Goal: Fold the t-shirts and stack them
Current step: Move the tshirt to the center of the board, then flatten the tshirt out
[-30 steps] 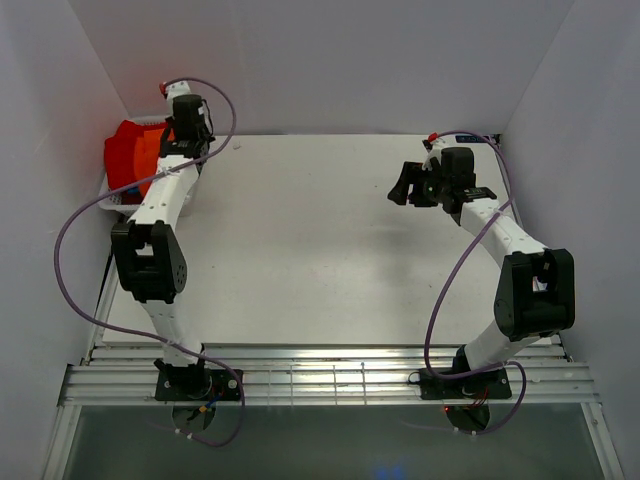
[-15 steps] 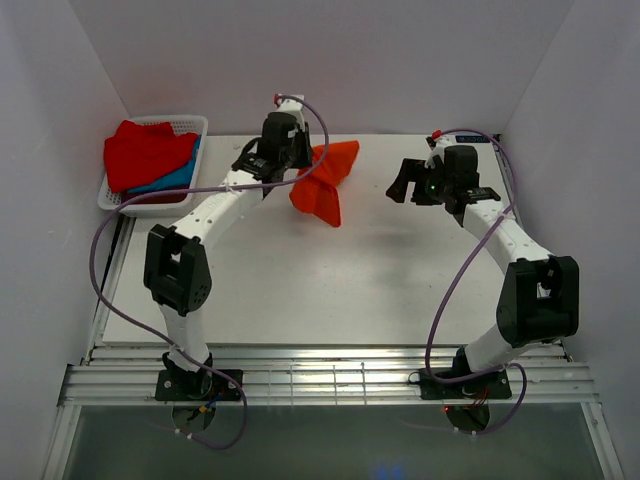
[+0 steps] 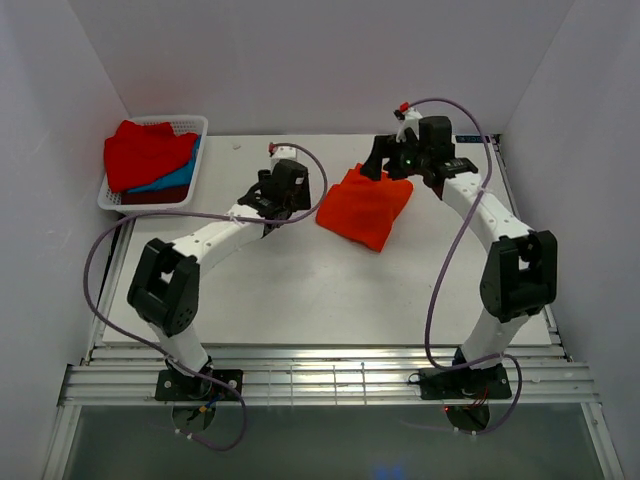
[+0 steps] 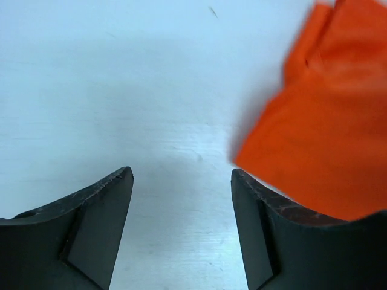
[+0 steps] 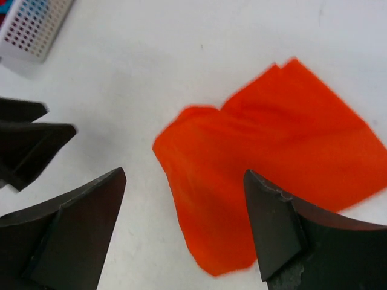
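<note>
A bright orange-red t-shirt (image 3: 365, 207) lies crumpled on the table, loose from both grippers. My left gripper (image 3: 284, 212) stands open just left of it, with only bare table between its fingers; in the left wrist view (image 4: 181, 172) the t-shirt (image 4: 326, 133) shows blurred beyond the right finger. My right gripper (image 3: 384, 166) hovers open above the shirt's far edge. In the right wrist view (image 5: 184, 175) the t-shirt (image 5: 272, 169) lies below its fingers. More t-shirts, red (image 3: 145, 150), blue (image 3: 175, 178) and dark maroon (image 3: 150, 197), are piled in the basket.
The white lattice basket (image 3: 196, 125) sits at the table's far left corner; its corner (image 5: 36, 27) shows in the right wrist view. White walls close in the table on three sides. Purple cables loop off both arms.
The left arm carried the orange-red t-shirt from the basket to the table's middle and let go, its jaws opening. The right gripper swung left over the shirt and opened wider.
</note>
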Motion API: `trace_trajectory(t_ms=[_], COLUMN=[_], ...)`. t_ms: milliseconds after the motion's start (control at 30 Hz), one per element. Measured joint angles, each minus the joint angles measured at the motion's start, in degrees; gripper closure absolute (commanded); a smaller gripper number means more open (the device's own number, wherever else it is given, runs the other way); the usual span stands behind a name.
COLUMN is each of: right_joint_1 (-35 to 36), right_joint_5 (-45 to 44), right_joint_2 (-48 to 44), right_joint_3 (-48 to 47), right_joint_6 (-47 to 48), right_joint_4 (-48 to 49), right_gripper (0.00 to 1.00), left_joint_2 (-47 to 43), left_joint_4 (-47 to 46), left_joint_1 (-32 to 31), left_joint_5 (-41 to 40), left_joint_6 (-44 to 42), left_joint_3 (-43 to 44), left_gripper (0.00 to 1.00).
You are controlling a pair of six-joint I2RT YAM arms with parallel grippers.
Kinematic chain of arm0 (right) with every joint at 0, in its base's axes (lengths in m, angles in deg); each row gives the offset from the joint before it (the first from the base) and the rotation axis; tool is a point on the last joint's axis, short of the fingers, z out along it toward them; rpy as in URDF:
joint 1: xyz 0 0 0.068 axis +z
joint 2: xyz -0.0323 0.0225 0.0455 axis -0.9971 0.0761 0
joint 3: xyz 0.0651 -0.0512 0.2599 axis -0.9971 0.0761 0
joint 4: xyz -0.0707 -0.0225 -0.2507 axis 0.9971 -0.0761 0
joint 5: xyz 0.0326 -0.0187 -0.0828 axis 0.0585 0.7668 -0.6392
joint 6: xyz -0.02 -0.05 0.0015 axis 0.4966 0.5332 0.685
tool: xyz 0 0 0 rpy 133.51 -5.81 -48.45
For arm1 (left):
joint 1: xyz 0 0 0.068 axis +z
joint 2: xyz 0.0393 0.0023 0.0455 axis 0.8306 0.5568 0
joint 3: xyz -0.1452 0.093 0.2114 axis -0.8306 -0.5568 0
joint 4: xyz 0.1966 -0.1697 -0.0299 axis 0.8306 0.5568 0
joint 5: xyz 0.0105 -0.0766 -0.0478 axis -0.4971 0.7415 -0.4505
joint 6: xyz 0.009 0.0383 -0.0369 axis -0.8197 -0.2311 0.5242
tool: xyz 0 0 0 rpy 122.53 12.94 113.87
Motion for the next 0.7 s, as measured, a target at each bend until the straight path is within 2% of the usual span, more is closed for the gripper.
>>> trace_trajectory(t_ms=[67,133,300,500,533,600,633,700], right_joint_1=[1.73,3.43,7.39,9.68,9.81,9.92,10.03,10.29], right_joint_5=[1.03,1.88,0.17,-1.97,-2.58,-3.52,-4.04,-5.03], right_joint_2=[5.14,11.65,27.87,36.13,36.37,36.41,36.41,36.41], right_joint_3=[-6.93,-15.02,-31.54,-33.59,-33.22,-33.00,-33.00,-33.00], right_joint_6=[0.52,1.09,2.03,1.95,1.97,2.16,2.36,3.13], right_joint_4=[-0.13,-1.84,-6.88,-13.20,-13.70,-14.62,-14.67,-14.53], right_gripper=[0.22,0.23,0.23,0.24,0.27,0.41,0.66,0.92], left_joint_2=[-5.64,-10.78,-15.21,-13.53,-13.51,-13.51,-13.51,-13.51], left_joint_4=[-0.52,-1.51,-3.10,-1.33,-1.14,-0.76,-0.74,-0.74], left_joint_1=[0.48,1.29,3.58,4.00,4.07,4.26,4.46,4.87], left_joint_5=[-6.54,-10.86,-14.43,-12.74,-12.35,-11.67,-11.34,-10.95], left_joint_6=[1.14,2.32,4.26,6.54,6.84,7.37,7.61,7.93], left_joint_3=[-1.62,-3.23,-6.54,-10.97,-11.43,-11.78,-11.78,-11.78], left_gripper=[0.21,0.20,0.19,0.19,0.19,0.19,0.19,0.19])
